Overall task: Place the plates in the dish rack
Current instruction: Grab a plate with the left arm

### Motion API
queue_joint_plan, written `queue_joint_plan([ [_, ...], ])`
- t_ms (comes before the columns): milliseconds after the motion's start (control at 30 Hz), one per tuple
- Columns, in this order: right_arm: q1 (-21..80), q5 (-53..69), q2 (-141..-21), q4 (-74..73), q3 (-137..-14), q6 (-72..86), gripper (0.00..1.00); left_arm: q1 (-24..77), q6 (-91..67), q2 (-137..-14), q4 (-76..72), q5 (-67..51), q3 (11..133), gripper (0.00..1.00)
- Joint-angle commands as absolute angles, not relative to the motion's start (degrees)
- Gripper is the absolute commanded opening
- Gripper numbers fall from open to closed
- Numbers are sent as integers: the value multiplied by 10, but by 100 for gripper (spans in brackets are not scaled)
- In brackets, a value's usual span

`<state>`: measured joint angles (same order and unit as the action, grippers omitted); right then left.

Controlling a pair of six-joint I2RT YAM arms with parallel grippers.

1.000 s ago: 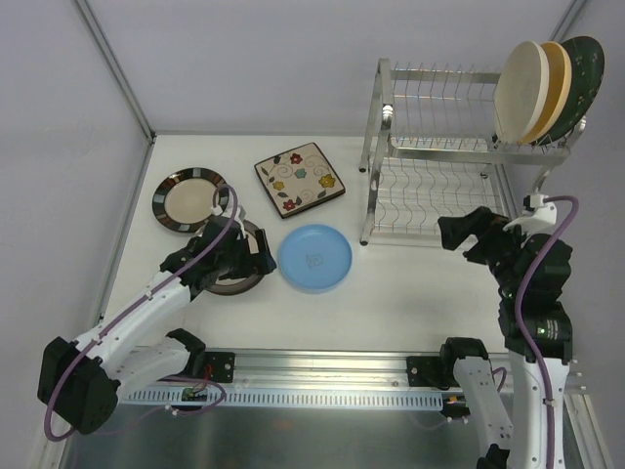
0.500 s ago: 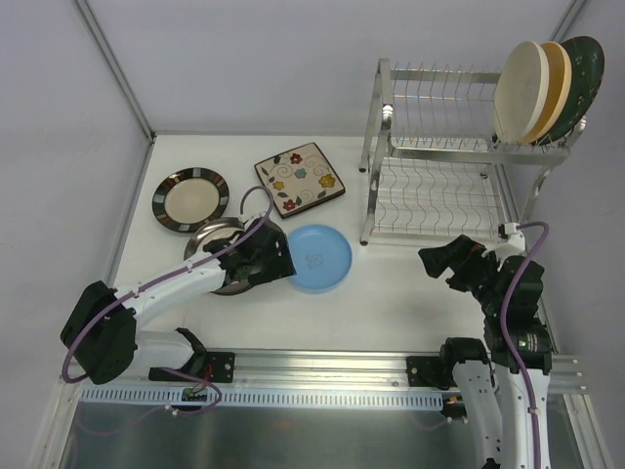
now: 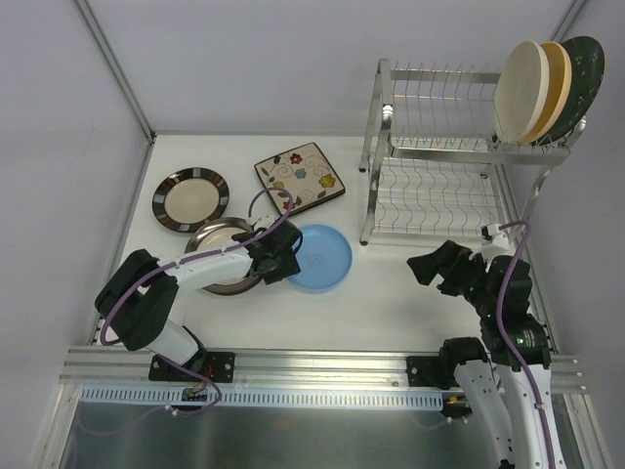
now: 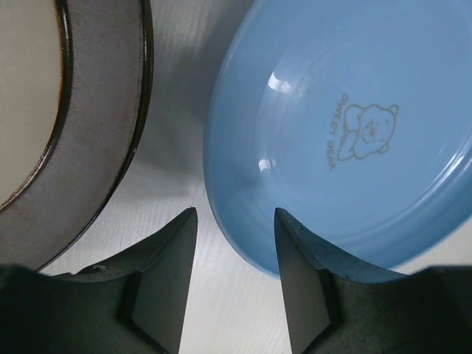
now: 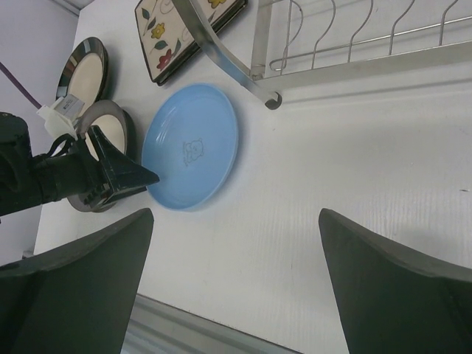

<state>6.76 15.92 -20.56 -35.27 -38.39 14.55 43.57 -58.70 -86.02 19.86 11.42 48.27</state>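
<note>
On my feed I see a white desk closed in by pale grey walls. A slanted aluminium post runs along the left wall. An aluminium rail spans the desk's near edge. A slotted white cable duct lies just below it, then a brushed metal sheet.

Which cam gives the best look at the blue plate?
Left wrist: the blue plate is close up, rim and bear print sharp, though cropped at the right. Top external shows it small, left rim partly covered. Right wrist shows it nearly whole, oblique, print faint.
</note>
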Motion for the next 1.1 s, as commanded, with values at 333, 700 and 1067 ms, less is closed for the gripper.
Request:
queue_joint_plan([
  [333, 87, 157, -200, -352, -365, 157, 99, 442, -623, -898, 166, 136, 472, 24],
  [700, 88, 214, -242, -330, -349, 162, 100, 445, -599, -811, 165, 108, 406, 0],
  [1067, 121, 317, -350, -260, -349, 165, 99, 447, -466, -666, 163, 72, 393, 0],
])
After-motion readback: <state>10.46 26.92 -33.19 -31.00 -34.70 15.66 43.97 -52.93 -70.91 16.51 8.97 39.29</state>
